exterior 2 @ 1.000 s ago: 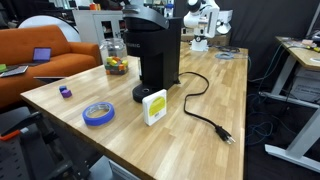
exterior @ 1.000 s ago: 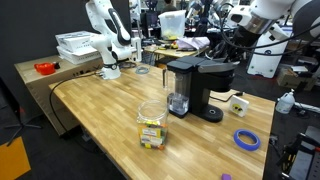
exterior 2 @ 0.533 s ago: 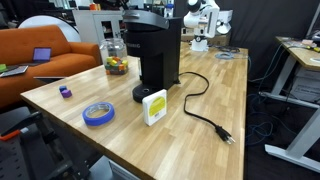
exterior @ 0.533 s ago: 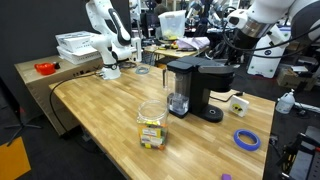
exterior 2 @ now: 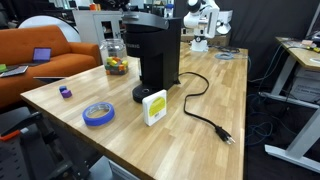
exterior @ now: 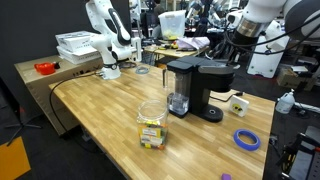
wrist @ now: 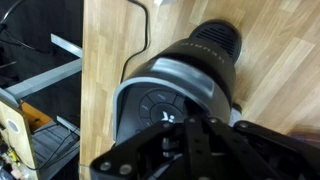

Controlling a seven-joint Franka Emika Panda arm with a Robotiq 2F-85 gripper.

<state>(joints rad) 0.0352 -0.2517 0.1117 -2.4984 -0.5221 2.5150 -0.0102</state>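
claw [wrist: 188,128] pressed together, nothing in it, hanging above the coffee maker [wrist: 195,65] and looking down on its lid. machine stands upright on the wooden table [exterior: 100,110], glass jar [exterior: 152,124] just beside it, cord [exterior 2: 205,112] loose on the wood. my read: heavy, rigid, slick plastic shell. body too wide to pinch, so grab the lid's front lip.

Bright, even overhead room light.
Soft shadows on the table [exterior: 100,110]; wrist view blurry, faint sheen on coffee maker [wrist: 195,60].
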